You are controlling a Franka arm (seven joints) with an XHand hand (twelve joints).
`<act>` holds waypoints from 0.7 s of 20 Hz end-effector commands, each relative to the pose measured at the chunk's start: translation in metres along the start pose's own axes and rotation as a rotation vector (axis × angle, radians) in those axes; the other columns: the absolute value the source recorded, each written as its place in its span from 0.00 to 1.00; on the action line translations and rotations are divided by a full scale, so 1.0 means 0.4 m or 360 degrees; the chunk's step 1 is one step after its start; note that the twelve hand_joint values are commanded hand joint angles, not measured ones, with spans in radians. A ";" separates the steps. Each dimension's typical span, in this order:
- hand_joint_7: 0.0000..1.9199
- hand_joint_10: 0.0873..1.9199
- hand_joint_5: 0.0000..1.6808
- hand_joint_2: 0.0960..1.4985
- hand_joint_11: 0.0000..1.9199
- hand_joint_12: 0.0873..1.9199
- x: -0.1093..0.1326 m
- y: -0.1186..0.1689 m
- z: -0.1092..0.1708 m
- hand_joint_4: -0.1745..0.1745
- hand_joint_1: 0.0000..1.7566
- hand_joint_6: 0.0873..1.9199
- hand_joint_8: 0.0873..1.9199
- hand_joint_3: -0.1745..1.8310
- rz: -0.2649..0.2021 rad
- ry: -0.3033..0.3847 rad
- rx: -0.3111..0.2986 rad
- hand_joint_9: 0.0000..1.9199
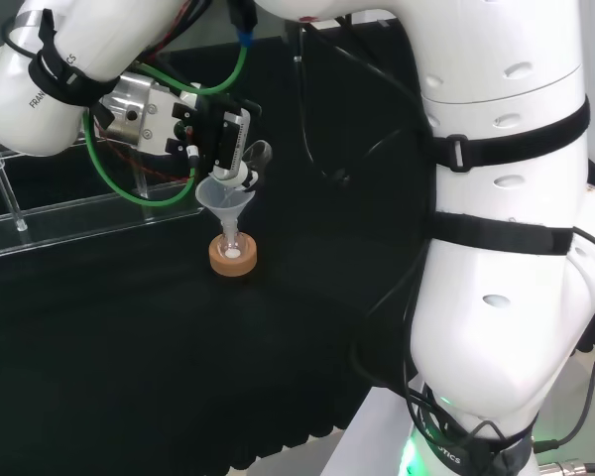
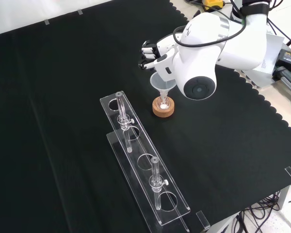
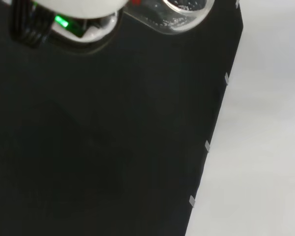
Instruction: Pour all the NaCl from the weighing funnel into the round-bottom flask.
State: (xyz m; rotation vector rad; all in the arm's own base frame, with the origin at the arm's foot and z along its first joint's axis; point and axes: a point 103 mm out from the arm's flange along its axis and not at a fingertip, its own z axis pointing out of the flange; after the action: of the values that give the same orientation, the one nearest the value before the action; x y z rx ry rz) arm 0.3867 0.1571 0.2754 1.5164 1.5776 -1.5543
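Nearest me in the front view, the clear acrylic rack point(image 2: 145, 179) lies out of the way on the table point(image 2: 63, 97). Beyond it I've got the round-bottom flask point(image 2: 163, 103) seated in its cork ring point(image 2: 163, 109) so it stays upright, a plastic funnel point(image 2: 163, 85) in its neck. Just above, my robot hand point(image 1: 223, 139) has its fingers curled around the weighing funnel point(image 1: 257, 157), tipped toward the funnel's mouth so salt falls inside.

In the head view, left of centre, the hand point(image 1: 216, 134) grips a tilted clear weighing funnel point(image 1: 257, 157) over a clear funnel point(image 1: 224, 198) seated in the round-bottom flask point(image 1: 232, 248) on its cork ring point(image 1: 232, 262), with a clear rack point(image 1: 69, 213) at the frame's left.
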 end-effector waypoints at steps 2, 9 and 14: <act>0.20 0.16 0.76 0.40 0.44 0.50 0.001 -0.001 -0.002 1.00 0.64 0.31 0.34 0.41 0.0007 -0.0031 0.0010 0.43; 0.20 0.16 0.76 0.40 0.44 0.50 -0.002 -0.003 0.003 1.00 0.64 0.31 0.34 0.41 0.0019 -0.0059 0.0023 0.43; 0.20 0.16 0.76 0.40 0.44 0.50 0.001 -0.009 -0.002 1.00 0.64 0.31 0.34 0.41 0.0027 -0.0095 0.0019 0.43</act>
State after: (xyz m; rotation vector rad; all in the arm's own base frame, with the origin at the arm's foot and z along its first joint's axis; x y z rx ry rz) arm 0.3844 0.1576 0.2763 1.4824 1.5320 -1.5838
